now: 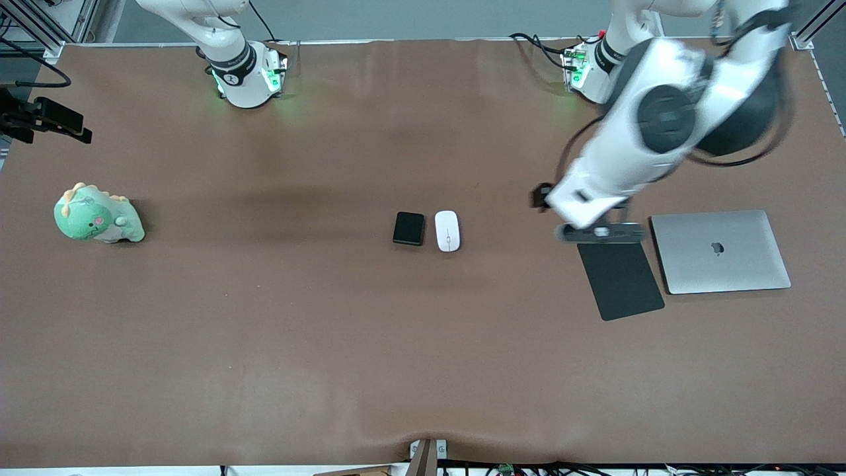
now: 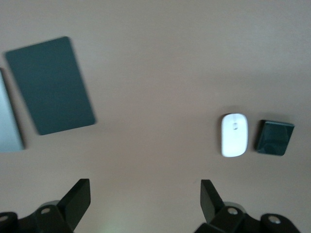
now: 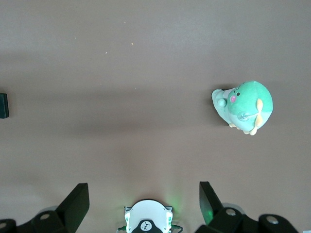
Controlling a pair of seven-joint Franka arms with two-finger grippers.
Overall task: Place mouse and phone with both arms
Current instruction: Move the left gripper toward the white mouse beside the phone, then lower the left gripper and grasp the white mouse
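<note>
Risk lies in closeness: mouse (image 1: 447,231) and phone (image 1: 408,229) are almost touching (mid-tabletop), so one could be knocked. Left hand (image 2: 146,194) over the mouse pad (image 1: 620,280) and right hand (image 3: 144,196) are wide open, empty.

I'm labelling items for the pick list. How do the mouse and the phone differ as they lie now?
The mouse is white and oval with a thin grey line down its middle; the phone is black and rectangular with rounded corners. The mouse looks domed and glossy, the phone a flat slab. The mouse lies toward the left arm's end of the table, the phone toward the right arm's. Both rest side by side on the table, close in size, with no gripper touching them.
</note>
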